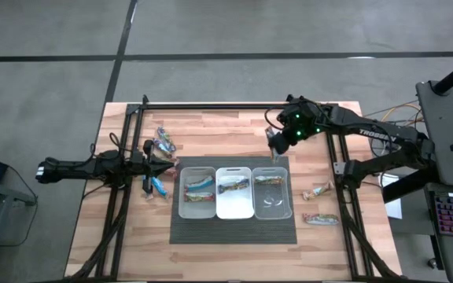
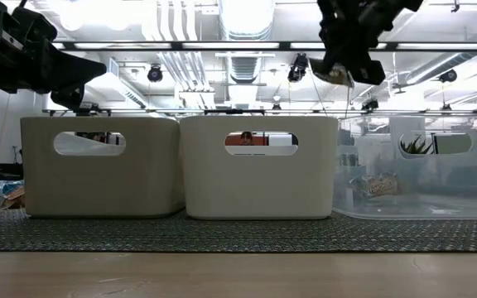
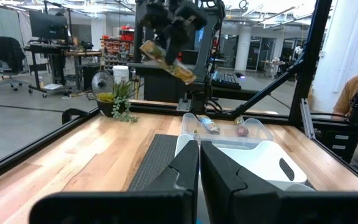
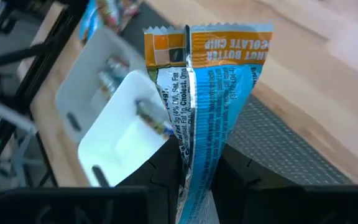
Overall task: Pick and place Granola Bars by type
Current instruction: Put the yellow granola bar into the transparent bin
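The right gripper (image 1: 276, 146) is hanging in the air just past the far edge of the row of bins, its fingers pinching one granola bar (image 4: 213, 93) around its middle, so the orange and blue wrapper is sticking out on both sides of the grip. From the left wrist view that bar (image 3: 166, 60) is slanting well above the table, behind the clear bin (image 1: 272, 193). The left gripper (image 1: 166, 165) is waiting in the air beside the left bin (image 1: 197, 192), fingers pressed together with nothing between them. Each of the three bins is already holding at least one bar, the middle bin (image 1: 233, 191) included, while more loose bars are lying on the wood: a cluster (image 1: 164, 142) near the far left, a blue one (image 1: 159, 185) close to the left gripper, and two (image 1: 319, 219) off to the right of the mat (image 1: 234, 233). What is worrying me is the grip itself: the bar is caught around its middle, but a quick swing could still be enough to let the foil slide out and drop the bar on the mat or in the wrong bin. I cannot tell from here which bin matches this type, and a release too near a shared wall could tip it next door.
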Controlling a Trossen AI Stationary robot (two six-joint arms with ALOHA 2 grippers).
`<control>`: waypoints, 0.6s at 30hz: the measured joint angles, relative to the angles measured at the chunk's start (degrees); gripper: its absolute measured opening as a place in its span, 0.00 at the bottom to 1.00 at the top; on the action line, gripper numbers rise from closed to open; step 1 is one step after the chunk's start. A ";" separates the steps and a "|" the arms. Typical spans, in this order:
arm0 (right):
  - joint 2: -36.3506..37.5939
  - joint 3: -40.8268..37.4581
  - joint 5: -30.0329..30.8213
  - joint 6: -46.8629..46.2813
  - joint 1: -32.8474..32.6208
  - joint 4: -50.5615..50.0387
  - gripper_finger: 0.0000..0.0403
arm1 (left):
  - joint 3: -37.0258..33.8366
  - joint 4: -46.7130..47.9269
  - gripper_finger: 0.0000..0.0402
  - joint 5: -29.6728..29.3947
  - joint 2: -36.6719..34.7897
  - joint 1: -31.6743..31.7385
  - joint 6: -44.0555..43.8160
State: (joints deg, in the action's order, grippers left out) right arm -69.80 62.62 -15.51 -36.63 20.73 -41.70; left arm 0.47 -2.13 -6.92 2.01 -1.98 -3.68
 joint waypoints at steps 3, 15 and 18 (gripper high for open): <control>0.00 -0.13 -1.52 1.33 -1.69 0.01 0.16 | 0.00 0.00 0.00 0.02 0.00 0.00 0.01; -4.19 -0.87 -5.62 10.64 -7.34 -4.84 0.16 | 0.00 0.00 0.00 0.02 -0.01 0.00 0.01; -5.65 -0.87 -5.74 12.05 -8.59 -5.24 0.16 | 0.00 0.00 0.00 0.00 0.01 0.00 0.02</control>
State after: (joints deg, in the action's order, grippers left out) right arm -75.45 61.76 -21.25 -24.58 12.14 -46.93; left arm 0.47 -2.13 -6.92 2.01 -1.98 -3.66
